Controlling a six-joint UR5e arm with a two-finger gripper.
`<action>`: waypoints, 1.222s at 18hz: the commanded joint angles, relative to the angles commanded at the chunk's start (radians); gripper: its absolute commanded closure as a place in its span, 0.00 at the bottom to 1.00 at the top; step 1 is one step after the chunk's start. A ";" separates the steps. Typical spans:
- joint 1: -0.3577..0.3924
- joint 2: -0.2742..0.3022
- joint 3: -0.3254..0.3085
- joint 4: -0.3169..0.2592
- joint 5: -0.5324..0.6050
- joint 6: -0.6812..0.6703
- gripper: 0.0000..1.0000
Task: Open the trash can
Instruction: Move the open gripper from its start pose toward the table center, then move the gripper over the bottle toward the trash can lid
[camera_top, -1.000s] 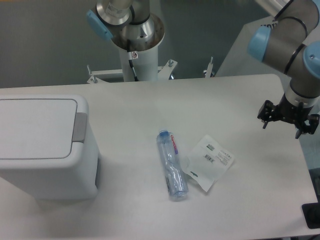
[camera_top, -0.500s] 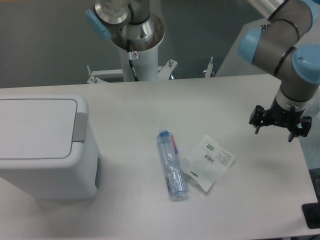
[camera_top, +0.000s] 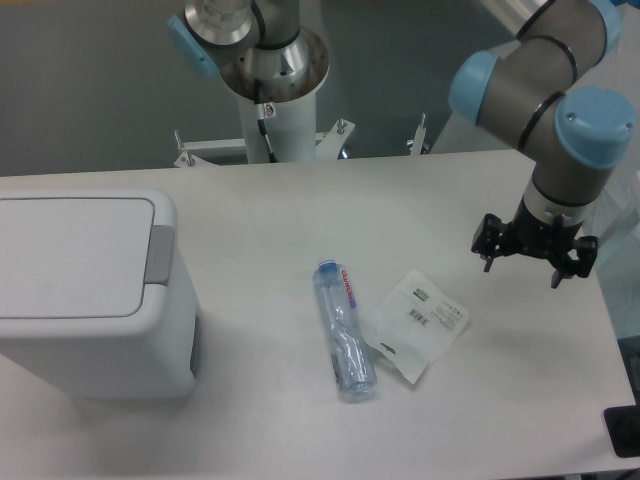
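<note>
Overhead view from the fixed camera: a large white boxy plastic trash can (camera_top: 85, 295) with rounded corners stands at the left edge of the pale grey table (camera_top: 300, 200). Its flat white lid (camera_top: 70, 255) lies closed, and the grey rectangular push-tab (camera_top: 159, 255) sits at the lid's right edge.

Near the middle of the table a clear plastic bottle (camera_top: 343, 329) with a blue cap and a red-and-blue label lies on its side, running front to back. Just beside it on the right, touching or nearly touching it, lies a flat clear plastic pouch (camera_top: 416, 324) with white printed labels.

Over the right part of the table hangs the grey and light-blue robot arm (camera_top: 545, 90), its black two-finger gripper (camera_top: 527, 258) pointing down, well apart from the trash can and somewhat right of the pouch. Its fingers stand spread, with nothing between them.

Behind the table rises the arm's white mounting column (camera_top: 275, 120).
</note>
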 joint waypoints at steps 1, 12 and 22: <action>-0.005 0.005 0.006 -0.003 -0.020 -0.031 0.00; -0.127 0.114 0.031 -0.025 -0.259 -0.378 0.00; -0.195 0.137 0.034 -0.019 -0.350 -0.528 0.00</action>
